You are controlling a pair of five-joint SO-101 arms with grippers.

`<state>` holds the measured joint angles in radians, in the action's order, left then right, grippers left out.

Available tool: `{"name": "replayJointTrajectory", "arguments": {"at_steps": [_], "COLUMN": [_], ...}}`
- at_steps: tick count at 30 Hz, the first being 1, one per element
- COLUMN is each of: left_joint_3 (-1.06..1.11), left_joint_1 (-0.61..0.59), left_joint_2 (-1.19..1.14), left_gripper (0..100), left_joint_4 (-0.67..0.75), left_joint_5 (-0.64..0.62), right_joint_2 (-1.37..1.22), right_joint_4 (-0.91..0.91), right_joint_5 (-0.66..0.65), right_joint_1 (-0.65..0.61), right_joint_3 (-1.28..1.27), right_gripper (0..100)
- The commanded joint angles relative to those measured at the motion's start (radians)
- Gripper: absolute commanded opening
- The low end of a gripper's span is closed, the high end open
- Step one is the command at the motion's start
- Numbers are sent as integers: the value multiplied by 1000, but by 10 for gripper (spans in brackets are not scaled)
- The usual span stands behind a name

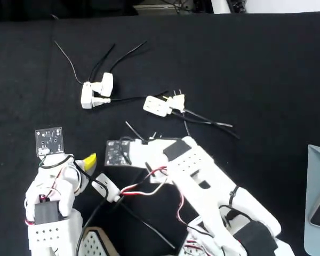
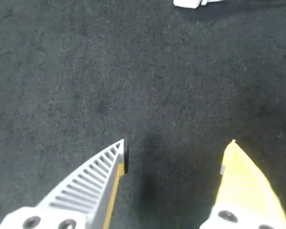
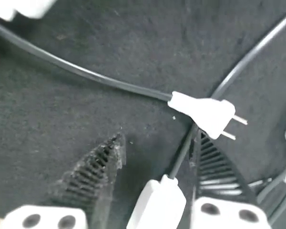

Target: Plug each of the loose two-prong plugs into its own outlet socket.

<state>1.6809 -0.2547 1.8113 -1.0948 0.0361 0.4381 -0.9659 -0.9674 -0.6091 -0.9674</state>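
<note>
In the high view a white socket (image 1: 87,96) with a white plug (image 1: 105,84) beside it lies on the black cloth at the back left. A second socket (image 1: 157,106) and a two-prong plug (image 1: 177,100) lie near the middle. My right gripper (image 3: 159,138) is open just above the cloth. A white two-prong plug (image 3: 206,114) lies past its fingertips, prongs bare, and a white socket body (image 3: 157,206) sits between its dark fingers (image 3: 93,171). My left gripper (image 2: 178,143) is open over bare cloth, holding nothing.
Thin black cables (image 1: 202,120) trail from the plugs across the cloth. The right arm (image 1: 197,170) stretches from the front right toward the middle, the left arm (image 1: 50,197) stands at the front left. A grey tray (image 1: 316,202) is at the right edge.
</note>
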Motion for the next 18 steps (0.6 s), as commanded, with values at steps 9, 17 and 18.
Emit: {"name": "replayJointTrajectory", "arguments": {"at_steps": [9, 17, 18], "left_joint_3": [19, 19, 19], "left_joint_1": [8, 8, 8], "left_joint_2": [2, 2, 2], "left_gripper": [318, 318, 318], "left_joint_4": [-12, -12, -12], "left_joint_5": [-6, -6, -6], "right_joint_2": [-33, -243, -269], "right_joint_4": [25, 112, 123], "right_joint_5": [-12, -14, -14], "right_joint_1": [-100, -98, -98], "right_joint_3": [56, 148, 162], "right_gripper": [371, 317, 317]}}
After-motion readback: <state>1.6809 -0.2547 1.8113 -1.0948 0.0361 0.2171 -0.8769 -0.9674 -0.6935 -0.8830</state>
